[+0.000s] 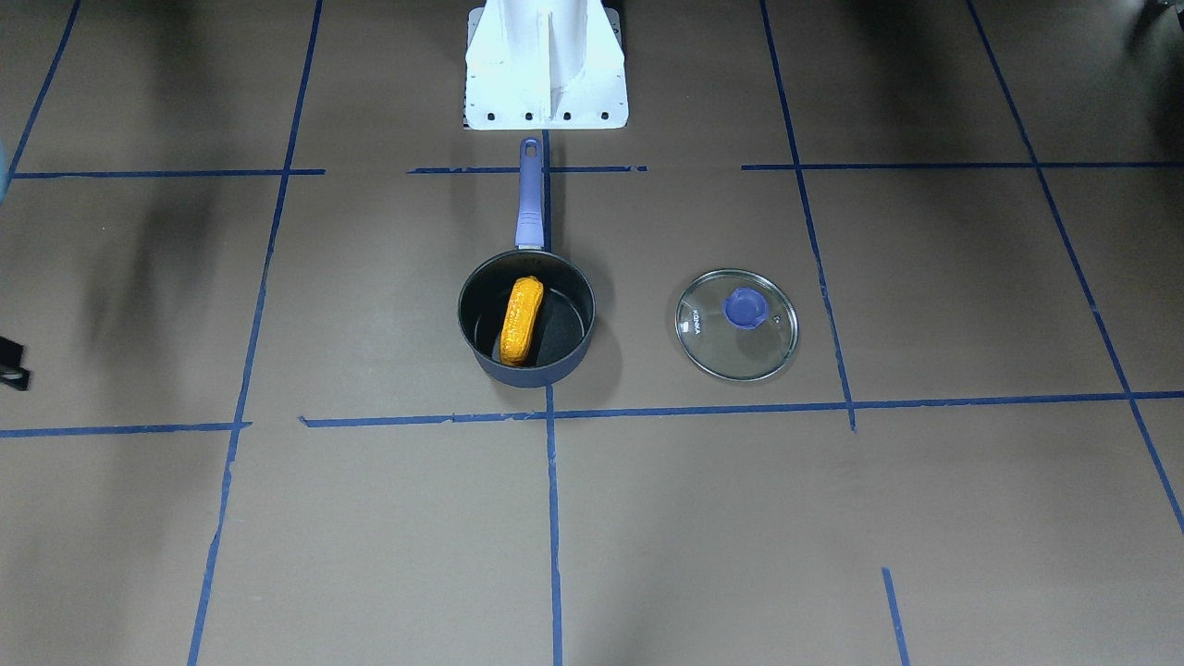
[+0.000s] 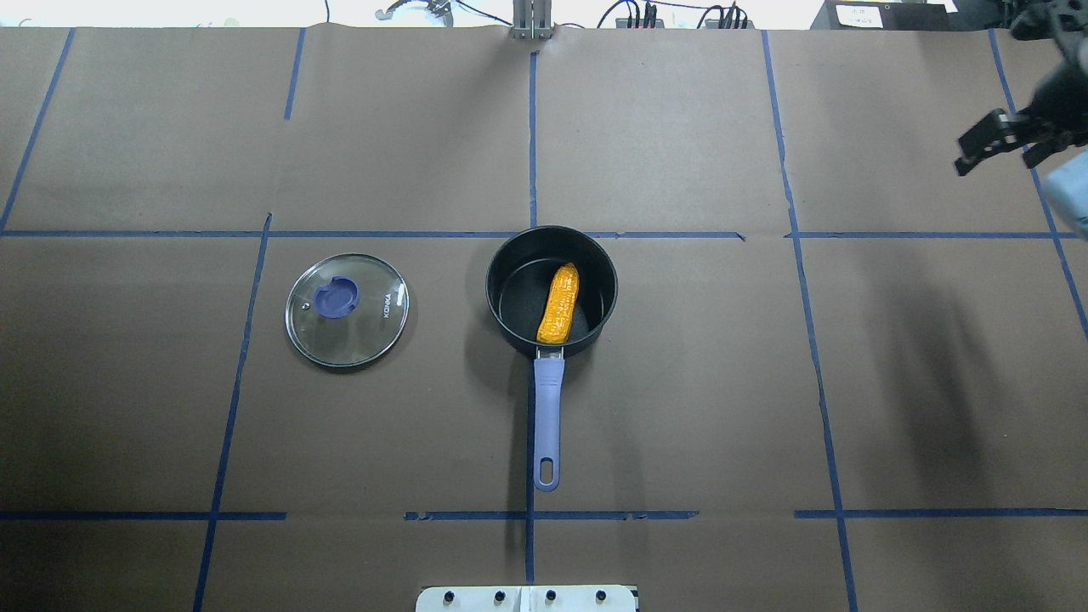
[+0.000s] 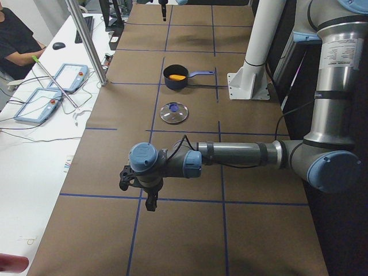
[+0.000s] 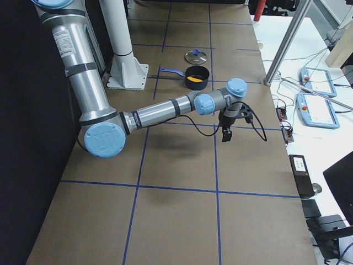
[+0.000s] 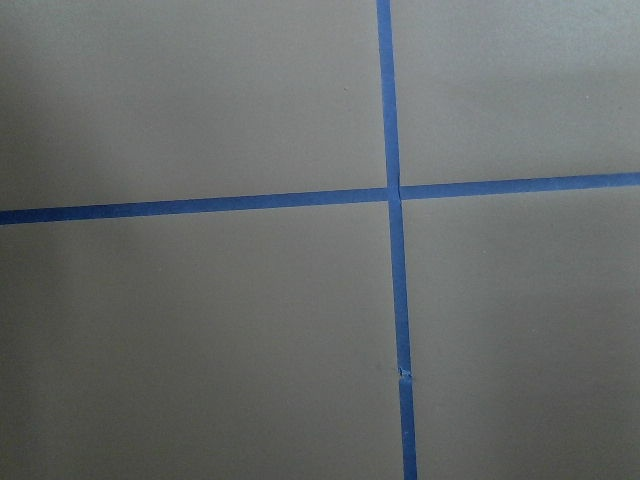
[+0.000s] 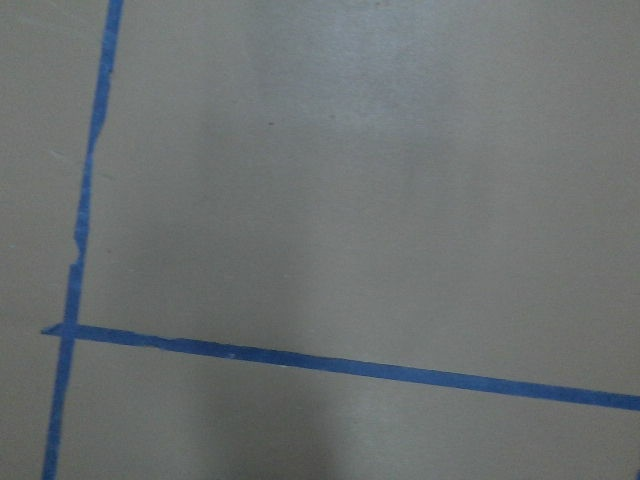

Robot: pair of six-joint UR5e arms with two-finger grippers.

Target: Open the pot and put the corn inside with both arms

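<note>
The dark navy pot (image 2: 595, 280) stands uncovered at the table's middle, with its purple-blue handle (image 2: 547, 416) pointing toward the robot base. The orange-yellow corn (image 2: 559, 303) lies inside it and also shows in the front-facing view (image 1: 522, 320). My right gripper (image 2: 999, 161) hovers far to the right of the pot, open and empty. It also shows in the exterior right view (image 4: 231, 127). My left gripper (image 3: 140, 192) shows only in the exterior left view, far from the pot over bare table. It is open.
The round glass lid (image 2: 347, 309) with a purple knob lies flat on the table on the pot's left side, apart from it. The white pedestal base (image 1: 546, 65) stands behind the pot's handle. Blue tape lines cross the brown table cover.
</note>
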